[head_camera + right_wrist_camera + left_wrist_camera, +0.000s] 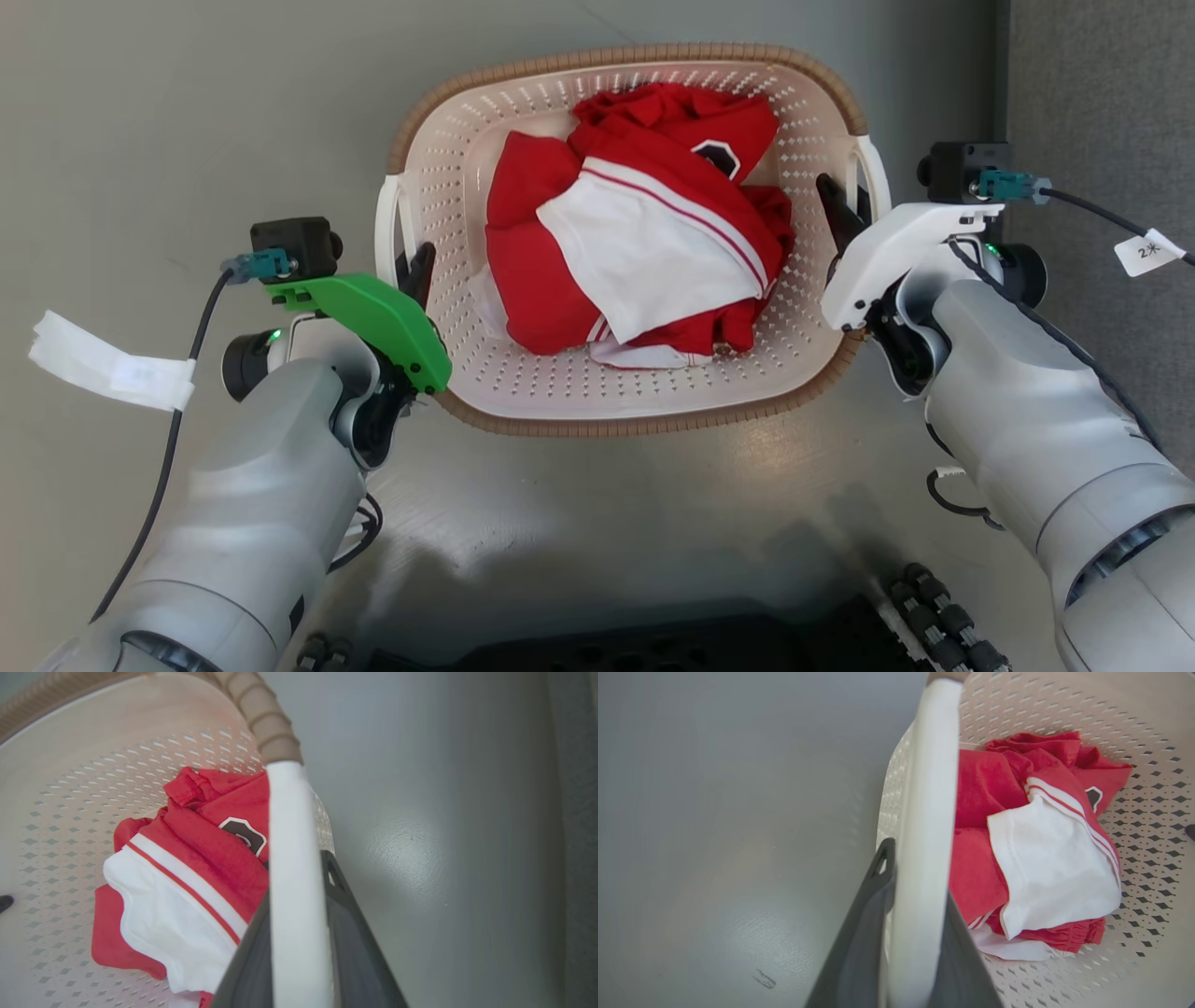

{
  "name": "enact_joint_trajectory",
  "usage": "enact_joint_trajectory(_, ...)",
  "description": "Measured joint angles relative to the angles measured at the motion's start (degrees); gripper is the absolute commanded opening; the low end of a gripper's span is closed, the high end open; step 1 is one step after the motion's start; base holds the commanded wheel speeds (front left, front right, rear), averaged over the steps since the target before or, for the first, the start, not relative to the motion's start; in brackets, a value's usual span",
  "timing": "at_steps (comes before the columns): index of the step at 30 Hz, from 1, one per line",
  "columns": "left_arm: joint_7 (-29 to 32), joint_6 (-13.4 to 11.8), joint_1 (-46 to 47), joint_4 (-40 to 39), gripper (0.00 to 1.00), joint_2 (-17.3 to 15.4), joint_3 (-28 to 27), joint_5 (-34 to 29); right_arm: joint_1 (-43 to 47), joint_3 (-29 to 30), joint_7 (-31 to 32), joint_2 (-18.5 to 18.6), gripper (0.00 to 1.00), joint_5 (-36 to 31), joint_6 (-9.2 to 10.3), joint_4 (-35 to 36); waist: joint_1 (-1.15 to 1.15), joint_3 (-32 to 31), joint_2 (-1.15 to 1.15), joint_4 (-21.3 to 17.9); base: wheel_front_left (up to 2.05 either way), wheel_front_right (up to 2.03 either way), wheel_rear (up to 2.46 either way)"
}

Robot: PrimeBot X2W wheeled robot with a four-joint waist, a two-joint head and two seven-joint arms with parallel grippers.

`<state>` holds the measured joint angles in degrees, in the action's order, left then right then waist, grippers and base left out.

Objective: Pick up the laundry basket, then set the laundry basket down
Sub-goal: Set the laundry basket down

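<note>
laundry basket (635,427) (clothes (644,233) inside), left gripper (408,266), right gripper (845,201) clamping handles (385,224)

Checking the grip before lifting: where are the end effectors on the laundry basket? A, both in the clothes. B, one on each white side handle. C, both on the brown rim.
B: left end effector straddles the left handle, right end effector the right handle.

The floor (140,112) is gray and smooth; light makes a shiny spot on it; 1 small dark mark (763,979) shows on it in the left wrist view; a darker, rougher strip (1102,84) runs along its right side; the laundry basket (485,121) is over the floor, but I cannot tell if it touches; the robot's black base (653,644) is at the near edge.
</note>
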<state>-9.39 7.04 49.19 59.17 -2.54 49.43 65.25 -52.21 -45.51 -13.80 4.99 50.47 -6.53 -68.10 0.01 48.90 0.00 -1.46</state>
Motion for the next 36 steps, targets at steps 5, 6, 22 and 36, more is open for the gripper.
enact_joint_trajectory(5, -0.93, 0.00, 0.78, -0.07, 0.00, -0.10, 0.47, 0.00, -0.47, 0.10, -0.32, -0.01, 0.00, -0.02, 0.01, 0.00, 0.00, 1.55, 0.00, -0.16, 0.00, 0.00, 0.00)
enact_joint_trajectory(6, -0.93, 0.00, 0.82, 0.00, 0.00, -0.13, 0.57, 0.00, -0.51, 0.12, -0.35, -0.01, 0.00, -0.02, 0.01, 0.00, 0.00, 1.82, 0.00, -0.21, 0.00, 0.00, 0.00)
enact_joint_trajectory(22, -1.83, 0.00, 1.87, 0.22, 0.00, -0.26, 1.60, 0.01, -0.86, 1.66, -0.54, -0.30, 0.00, -0.69, 0.07, 0.33, 0.00, 4.01, 0.00, -0.67, 0.00, 0.00, 0.00)
enact_joint_trajectory(36, -1.13, 0.08, 2.37, -0.25, 1.00, 0.05, 2.50, 1.64, -1.10, 2.87, -0.55, -1.03, 1.00, -0.87, 0.64, -1.72, -0.01, 4.29, 0.00, -0.63, 0.00, 0.00, 0.00)
